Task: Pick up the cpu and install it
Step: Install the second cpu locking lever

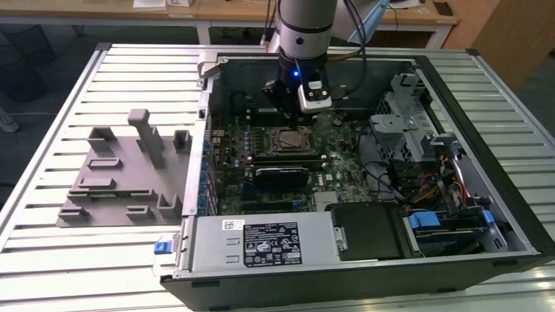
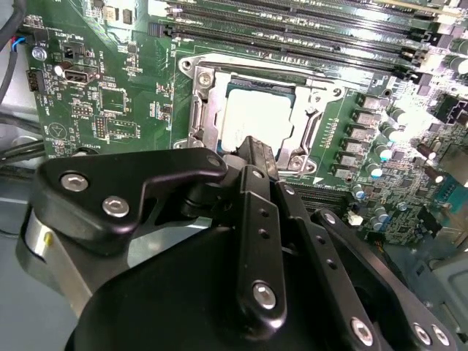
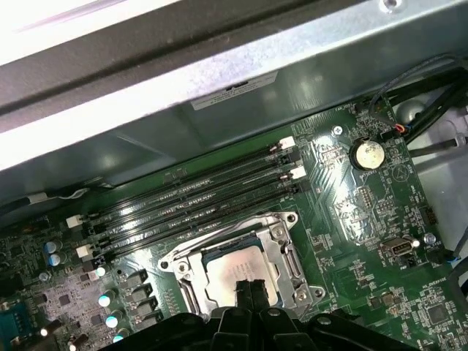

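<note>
Cpu (image 2: 256,121) already lies in the socket (image 2: 208,99) — placement looks done. Gripper (image 2: 254,150) hovers just above it, fingers pressed together, holding nothing — socket frame appears unlatched.

Gripper (image 1: 290,107) hung inside open pc case (image 1: 511,214), just above cpu (image 1: 287,138) seated in socket frame (image 2: 201,102). Space over socket was taken up by gripper. RAM slots (image 3: 197,205) lay flat beside socket, no obstruction. Case wall (image 3: 219,95) rose close behind slots. Drive cage (image 1: 403,120) + cable bundle (image 1: 407,179) crowded exterior view's right. Grey fixture (image 1: 121,175) w/ upright blocks stood outside case, well apart.
</note>
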Tool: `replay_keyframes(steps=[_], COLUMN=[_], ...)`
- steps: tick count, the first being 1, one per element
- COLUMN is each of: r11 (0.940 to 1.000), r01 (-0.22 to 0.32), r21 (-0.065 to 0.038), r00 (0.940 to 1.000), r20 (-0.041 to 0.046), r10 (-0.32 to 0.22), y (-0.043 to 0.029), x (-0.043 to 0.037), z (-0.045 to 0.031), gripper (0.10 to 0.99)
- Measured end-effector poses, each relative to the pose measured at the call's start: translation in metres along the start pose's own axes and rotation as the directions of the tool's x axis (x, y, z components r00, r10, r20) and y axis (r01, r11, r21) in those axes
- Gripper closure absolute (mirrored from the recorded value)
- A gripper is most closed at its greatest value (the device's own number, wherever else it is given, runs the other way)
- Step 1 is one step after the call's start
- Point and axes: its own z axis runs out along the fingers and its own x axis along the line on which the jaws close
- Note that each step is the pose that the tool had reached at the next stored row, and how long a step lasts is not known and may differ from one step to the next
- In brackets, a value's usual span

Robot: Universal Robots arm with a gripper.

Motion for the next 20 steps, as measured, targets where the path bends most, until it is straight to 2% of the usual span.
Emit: replay_keyframes(steps=[20], r11=[1.0], r01=[0.0], r21=[0.0], r00=[1.0], r20=[0.0], r10=[0.0], y=[-0.0082], x=[-0.0032], z=[-0.0002], gripper=[0.98])
